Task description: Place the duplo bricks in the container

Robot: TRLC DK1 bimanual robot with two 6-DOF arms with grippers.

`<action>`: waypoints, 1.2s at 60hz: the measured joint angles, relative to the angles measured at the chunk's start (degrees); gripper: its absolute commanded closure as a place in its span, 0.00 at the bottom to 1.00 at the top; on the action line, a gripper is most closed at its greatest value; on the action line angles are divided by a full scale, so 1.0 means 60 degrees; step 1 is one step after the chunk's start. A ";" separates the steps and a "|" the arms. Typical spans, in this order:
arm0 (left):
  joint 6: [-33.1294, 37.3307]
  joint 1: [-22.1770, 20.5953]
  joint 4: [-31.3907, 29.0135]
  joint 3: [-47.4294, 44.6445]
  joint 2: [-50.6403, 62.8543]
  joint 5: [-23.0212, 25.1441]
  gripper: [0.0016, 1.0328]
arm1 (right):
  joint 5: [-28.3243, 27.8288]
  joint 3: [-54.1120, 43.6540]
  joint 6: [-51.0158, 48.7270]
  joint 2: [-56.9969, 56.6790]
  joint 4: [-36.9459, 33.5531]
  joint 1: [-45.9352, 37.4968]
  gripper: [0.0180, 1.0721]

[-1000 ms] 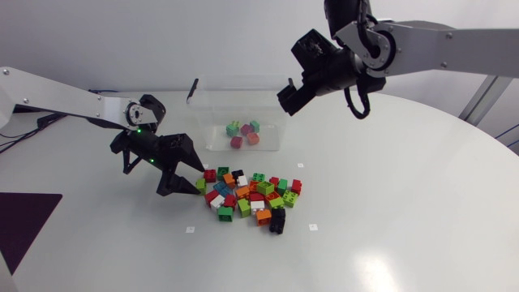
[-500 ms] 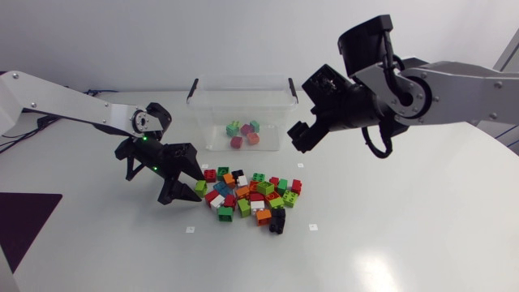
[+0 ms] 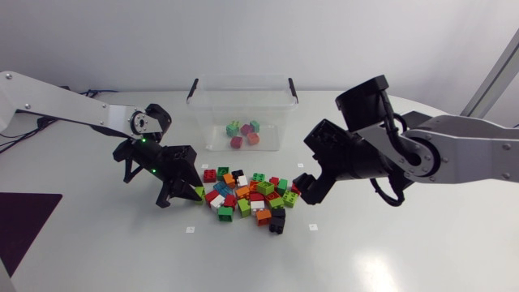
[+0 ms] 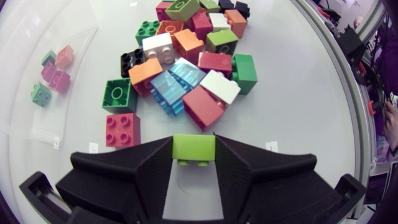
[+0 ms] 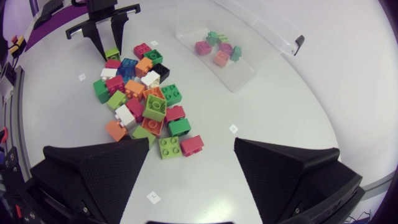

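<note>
My round white table [image 3: 405, 243] carries a clear plastic container [image 3: 212, 113] at its far side, with a few bricks inside. The heap of coloured duplo bricks [image 3: 251, 195] lies just before it, well in from the near edge. My right gripper [image 5: 191, 146] hangs splayed wide at the heap's right edge. My left gripper [image 4: 193, 140] pinches a lime-green brick [image 4: 193, 149] at the heap's left edge.

— Is there any writing to read here?
— Nothing legible. The small white tags [image 4: 93, 147] on the desk [image 3: 405, 243] each carry a tiny mark (too small to make out).
— What about the bricks [image 4: 186, 56] and the container [image 3: 242, 97]?
— Both are plain, with no readable print.
</note>
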 measured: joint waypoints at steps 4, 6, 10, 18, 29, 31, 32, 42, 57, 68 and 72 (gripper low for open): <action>0.0000 0.0000 -0.0124 -0.0131 -0.0255 -0.0004 0.80 | -0.0240 -0.0128 -0.0142 0.0000 -0.0004 -0.0036 0.06; -0.0004 0.0000 -0.0175 -0.0157 -0.0386 -0.0011 0.80 | -0.0379 -0.0157 -0.0197 0.0011 0.0000 -0.0095 0.06; -0.0029 0.0000 -0.0284 -0.0178 -0.0674 -0.0036 0.80 | -0.0641 -0.0164 -0.0335 0.0062 0.0058 -0.0302 0.06; -0.0055 0.0000 -0.0433 -0.0189 -0.1231 -0.0040 0.80 | -0.0878 -0.0164 -0.0576 0.0357 0.0171 -0.0714 0.06; -0.0255 0.0000 -0.0648 -0.0131 -0.1796 -0.0033 0.80 | -0.1053 -0.0153 -0.0936 0.1126 0.0200 -0.0889 0.06; -0.0321 0.0000 -0.0696 -0.0051 -0.1832 -0.0033 0.80 | -0.1056 -0.0131 -0.0998 0.1268 0.0208 -0.0922 0.06; -0.0361 0.0000 -0.0707 0.0007 -0.1847 -0.0029 0.80 | -0.1060 -0.0120 -0.1002 0.1344 0.0208 -0.0951 0.06; -0.0922 0.0000 -0.0703 0.0969 -0.1869 0.0230 0.80 | -0.1082 0.0178 -0.1202 0.2116 0.0208 -0.1147 0.06; -0.2138 0.0011 -0.0171 0.2590 -0.1851 0.0849 0.80 | -0.1228 0.0605 -0.1373 0.2659 0.0208 -0.1260 0.06; -0.3610 0.0066 0.1169 0.3315 -0.1592 0.1089 0.80 | -0.1271 0.0739 -0.1537 0.2860 0.0208 -0.1461 0.06; -0.4178 0.0066 0.1774 0.3534 -0.1392 0.1089 0.80 | -0.1297 0.0794 -0.1596 0.2951 0.0211 -0.1534 0.06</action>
